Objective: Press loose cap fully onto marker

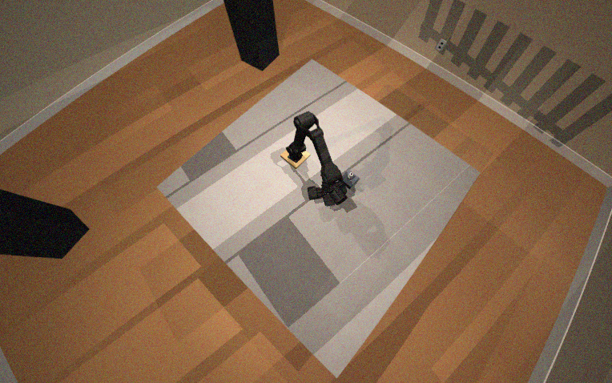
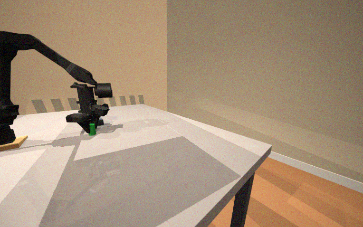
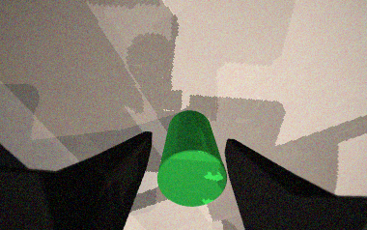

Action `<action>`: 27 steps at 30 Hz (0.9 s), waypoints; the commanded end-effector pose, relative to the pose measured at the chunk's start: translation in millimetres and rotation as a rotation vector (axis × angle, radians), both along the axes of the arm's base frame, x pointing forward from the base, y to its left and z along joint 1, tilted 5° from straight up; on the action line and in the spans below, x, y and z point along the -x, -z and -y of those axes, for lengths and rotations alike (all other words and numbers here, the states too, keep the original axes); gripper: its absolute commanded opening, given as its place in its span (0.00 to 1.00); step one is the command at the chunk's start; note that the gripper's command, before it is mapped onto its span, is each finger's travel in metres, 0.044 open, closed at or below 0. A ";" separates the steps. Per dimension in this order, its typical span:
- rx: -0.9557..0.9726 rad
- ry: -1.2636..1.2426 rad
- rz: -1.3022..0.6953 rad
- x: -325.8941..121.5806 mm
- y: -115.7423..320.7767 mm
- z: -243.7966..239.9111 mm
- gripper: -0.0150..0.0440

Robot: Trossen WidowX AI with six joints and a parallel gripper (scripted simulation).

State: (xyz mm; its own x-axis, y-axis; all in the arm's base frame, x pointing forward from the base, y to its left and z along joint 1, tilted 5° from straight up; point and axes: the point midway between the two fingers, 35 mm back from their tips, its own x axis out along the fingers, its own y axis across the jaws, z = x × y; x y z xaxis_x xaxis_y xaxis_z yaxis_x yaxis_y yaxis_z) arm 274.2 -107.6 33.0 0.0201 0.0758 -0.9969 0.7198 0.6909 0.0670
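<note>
The green cap (image 2: 92,129) (image 3: 190,164) stands upright on the table. It is hidden under the arm in the top view. My gripper (image 1: 335,197) (image 3: 188,142) points down over the cap and is open. Its two fingers stand low on either side of the cap. In the wrist view a gap shows on both sides, wider on the left and thin on the right. The marker (image 1: 351,175) stands upright in the grey-blue holder block (image 1: 353,183) (image 2: 100,122), close beside the gripper. In the exterior view the gripper hides the marker and most of the block.
The arm's base sits on a yellow plate (image 1: 296,164) (image 2: 7,146) on the grey table (image 1: 311,271) (image 2: 138,171). The forearm reaches over the table between the base and the gripper. Broad shadows cross the table top. Two black hanging shapes show at the upper and left parts of the top view.
</note>
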 end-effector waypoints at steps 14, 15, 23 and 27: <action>-0.002 -0.001 -0.003 -0.5 -3.2 1.0 0.25; -0.002 -0.001 -0.004 -0.6 -5.8 1.3 0.25; -0.001 0.002 -0.004 -1.1 -27.0 3.1 0.25; -0.001 0.003 -0.005 -0.7 -37.8 3.8 0.25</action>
State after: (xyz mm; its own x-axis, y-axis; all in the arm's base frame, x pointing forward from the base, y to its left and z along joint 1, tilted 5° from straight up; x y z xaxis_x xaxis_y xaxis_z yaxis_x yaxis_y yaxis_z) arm 275.4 -110.8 59.8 0.0129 0.0783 -0.9968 0.7246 0.6862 0.0633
